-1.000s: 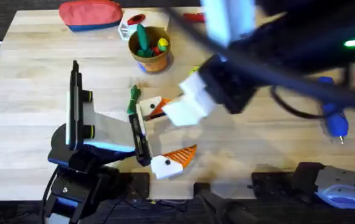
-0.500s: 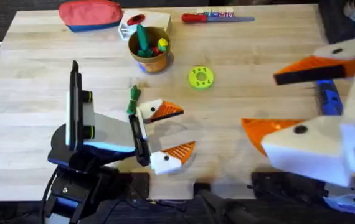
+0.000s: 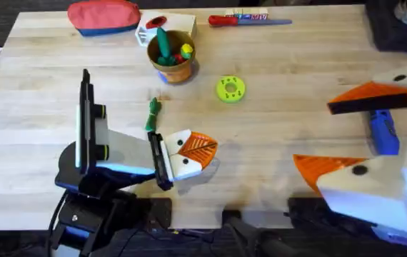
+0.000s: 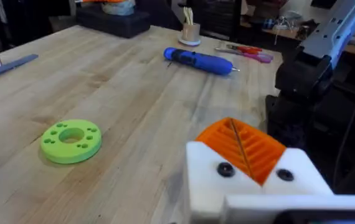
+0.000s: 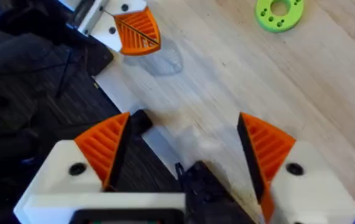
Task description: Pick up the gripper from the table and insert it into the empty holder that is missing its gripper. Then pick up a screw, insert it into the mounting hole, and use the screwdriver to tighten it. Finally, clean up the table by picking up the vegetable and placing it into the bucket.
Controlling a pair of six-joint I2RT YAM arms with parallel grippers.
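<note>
My left gripper is shut, its two orange ribbed wedges pressed face to face on white mounts with nothing between them. It also appears as the left gripper in the right wrist view. A holder without a wedge and a screw are out of view. My right gripper hangs open and high at the right, above the blue screwdriver. The slim green vegetable lies just behind the left gripper. The orange-brown bucket stands at the back, holding toy vegetables.
A green disc lies mid-table. A red pouch, a white block and a red-handled file line the far edge. The left arm's base fills the near left.
The right arm has pulled back from the left gripper to the right side, staying open. The left gripper's fingers, apart half a second ago, have closed together.
</note>
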